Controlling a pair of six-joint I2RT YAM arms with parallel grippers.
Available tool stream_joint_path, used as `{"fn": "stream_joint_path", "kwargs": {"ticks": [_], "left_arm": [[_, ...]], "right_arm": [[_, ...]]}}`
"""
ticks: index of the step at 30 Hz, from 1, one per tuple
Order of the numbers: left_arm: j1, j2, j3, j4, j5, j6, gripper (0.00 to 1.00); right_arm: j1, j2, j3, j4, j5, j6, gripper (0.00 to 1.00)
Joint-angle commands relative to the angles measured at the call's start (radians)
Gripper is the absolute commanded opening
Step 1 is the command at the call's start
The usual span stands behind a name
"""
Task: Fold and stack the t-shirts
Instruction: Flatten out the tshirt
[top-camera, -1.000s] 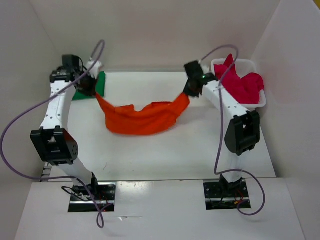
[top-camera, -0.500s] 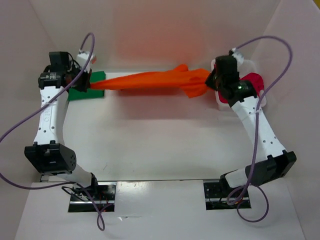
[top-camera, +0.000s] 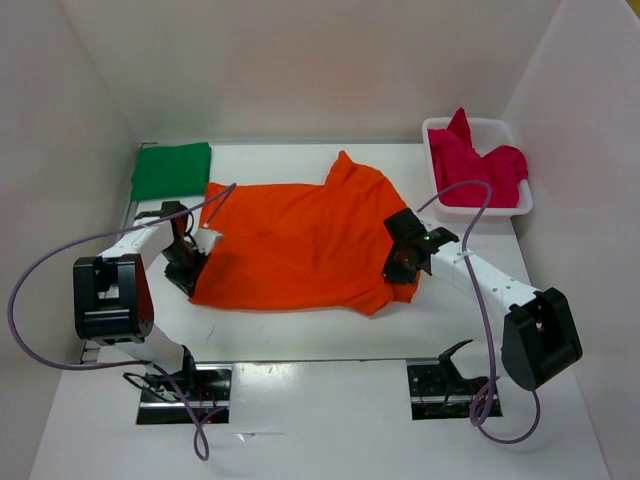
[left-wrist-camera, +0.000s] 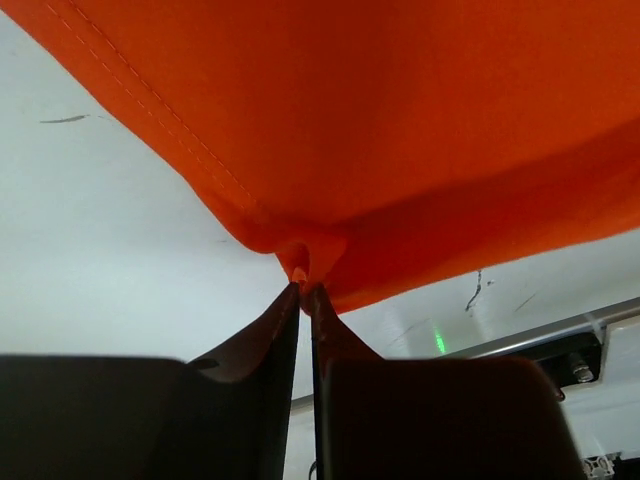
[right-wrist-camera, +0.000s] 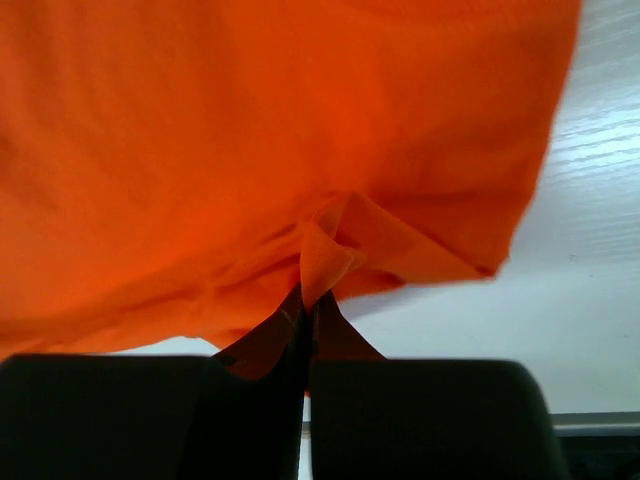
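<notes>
Pulled taut in mid-air half a second ago, the orange t-shirt (top-camera: 290, 245) now lies spread flat on the tabletop (top-camera: 300, 325) left of the white basket (top-camera: 525, 205), the left hand (top-camera: 192, 262) and right hand (top-camera: 398, 262) each pinched tight on a fold of its edge, so folding can begin

1. White table (top-camera: 300, 325), walled on three sides.
2. One orange t-shirt (top-camera: 290, 245), spread open across the middle.
3. One green t-shirt (top-camera: 172, 170), folded, far left corner.
4. One white basket (top-camera: 492, 123), far right corner.
</notes>
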Motion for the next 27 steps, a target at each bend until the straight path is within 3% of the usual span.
{"fn": "stream_joint_path", "kwargs": {"ticks": [1, 4, 6, 10, 13, 17, 19, 24, 27], "left_arm": [[0.002, -0.002, -0.012, 0.021, -0.036, 0.024, 0.16], [0.002, -0.028, -0.023, -0.002, -0.059, 0.043, 0.25], [0.031, -0.037, -0.013, -0.026, -0.059, 0.064, 0.40], [0.077, -0.037, 0.041, -0.077, -0.068, 0.075, 0.57], [0.110, -0.037, 0.131, -0.099, -0.056, 0.086, 0.60], [0.129, -0.007, 0.318, 0.060, -0.031, 0.006, 0.69], [0.104, 0.082, 0.401, 0.137, -0.007, -0.060, 0.69], [0.037, 0.295, 0.633, 0.147, -0.007, -0.123, 0.69], [0.017, 0.332, 0.633, 0.136, 0.016, -0.138, 0.69]], "right_arm": [[0.016, -0.026, -0.002, 0.074, -0.022, 0.041, 0.00], [0.017, -0.026, -0.002, 0.065, -0.022, 0.050, 0.00], [0.026, -0.026, -0.002, 0.055, -0.022, 0.050, 0.00], [0.026, -0.048, -0.002, 0.022, -0.022, 0.050, 0.00], [0.036, -0.058, -0.011, -0.014, -0.033, 0.070, 0.00], [0.086, -0.069, -0.037, -0.039, -0.024, 0.117, 0.00], [0.095, -0.069, -0.051, -0.048, -0.015, 0.145, 0.00], [0.104, -0.135, -0.060, -0.139, 0.030, 0.203, 0.00], [0.138, -0.158, -0.060, -0.162, 0.048, 0.242, 0.02]]}}
